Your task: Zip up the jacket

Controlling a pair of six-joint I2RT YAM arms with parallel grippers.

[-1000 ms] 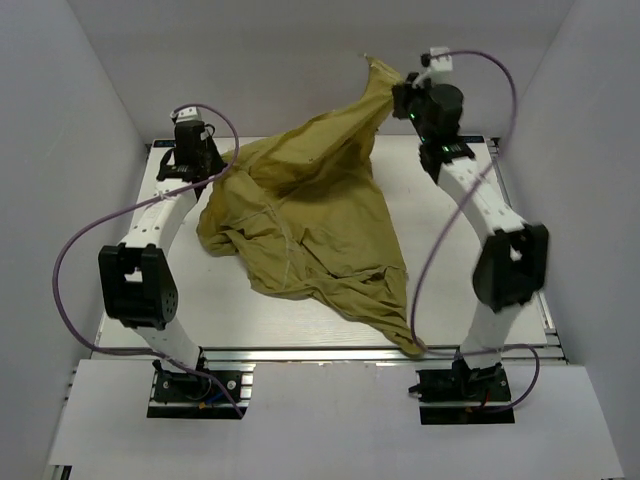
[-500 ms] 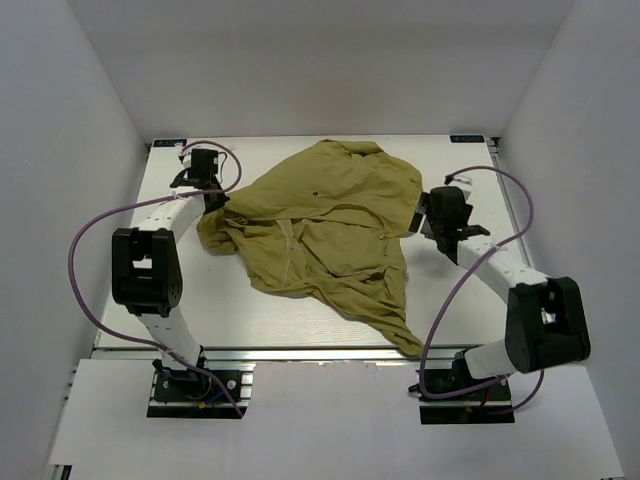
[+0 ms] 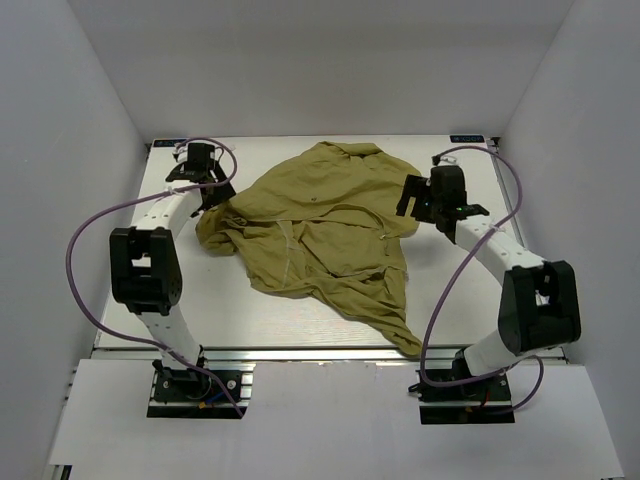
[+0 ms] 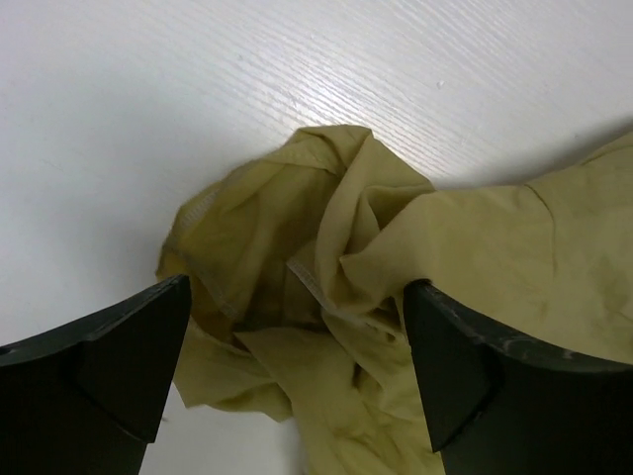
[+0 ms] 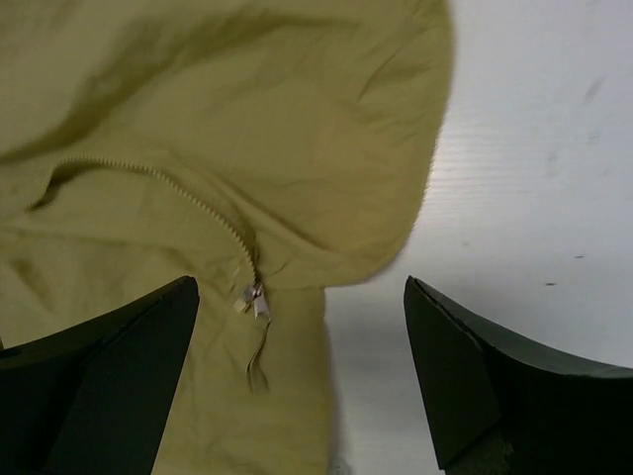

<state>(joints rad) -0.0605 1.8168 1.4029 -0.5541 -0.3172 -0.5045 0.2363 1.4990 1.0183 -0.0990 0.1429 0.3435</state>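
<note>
Currently, the large olive-yellow thin-fabric hooded jacket [image 3: 320,235] lay rumpled on the white wood-grain table [image 3: 250,310]. It covered the centre from far-centre to near-right, w/ one narrow end reaching the table's near rim. Fabric was creased and folded over itself in several places.

L arm: the left gripper [image 3: 208,197] stood at the jacket's far-left corner. Wrist view showed the left gripper [image 4: 297,287] w/ jaws spread wide over a bunched fold of the jacket [image 4: 326,297] at its edge, bare table [image 4: 198,99] beyond. Nothing was clamped; contact btwn fingers and fabric: cannot tell.

R arm: the right gripper [image 3: 410,200] stood at the jacket's far-right border. Wrist view showed the right gripper [image 5: 302,282] w/ jaws likewise spread wide, one finger over fabric, the other over bare table [image 5: 534,198]. A curved row of zipper teeth [image 5: 168,183] ran down the jacket [image 5: 247,99] to a small metal zipper pull [image 5: 255,297]. The pull lay on the fabric btwn the two fingers, nearer the finger on that view's left, just beside the jacket's edge. It was not pinched. Whether the teeth above the pull were joined: cannot tell.

Purple cables [image 3: 75,250] looped alongside both arms.
</note>
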